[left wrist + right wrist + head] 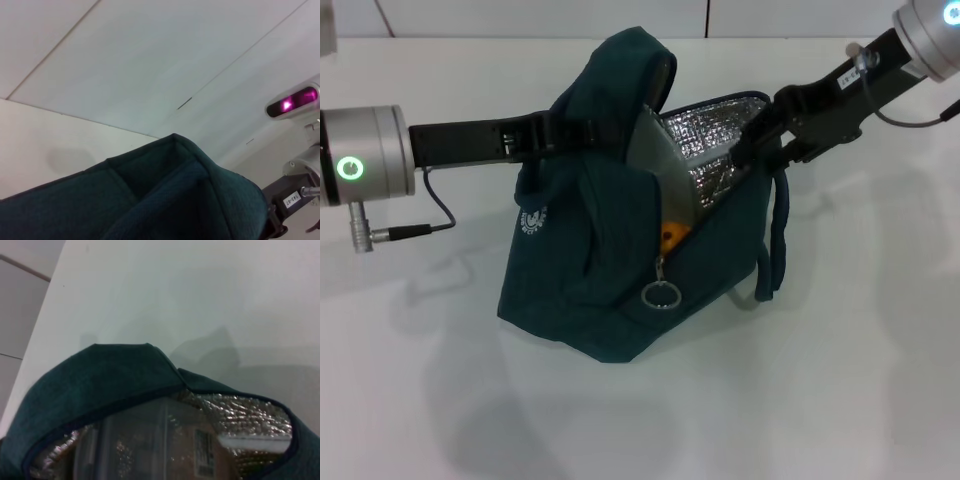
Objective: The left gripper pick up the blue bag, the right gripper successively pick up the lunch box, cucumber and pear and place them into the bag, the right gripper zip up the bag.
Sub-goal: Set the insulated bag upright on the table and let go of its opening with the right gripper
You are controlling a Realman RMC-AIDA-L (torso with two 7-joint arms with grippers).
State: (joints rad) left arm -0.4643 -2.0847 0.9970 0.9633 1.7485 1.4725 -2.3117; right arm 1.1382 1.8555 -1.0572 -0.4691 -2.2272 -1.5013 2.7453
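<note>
Left gripper (582, 130) clamped on the blue bag (590, 270), holding it open.
Right gripper (770, 130) at the foil-lined mouth, grip unclear; pear (672, 236) peeks inside.

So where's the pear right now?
In the head view the pear sits inside the blue bag at table centre, an orange sliver showing through the open zipper just above the ring pull.

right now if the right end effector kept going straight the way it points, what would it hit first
Most likely the silver foil lining inside the blue bag. The right end effector sits at the bag's open rim, angled down into the mouth. Its wrist view shows the lunch box deeper inside, though depth is unclear.
</note>
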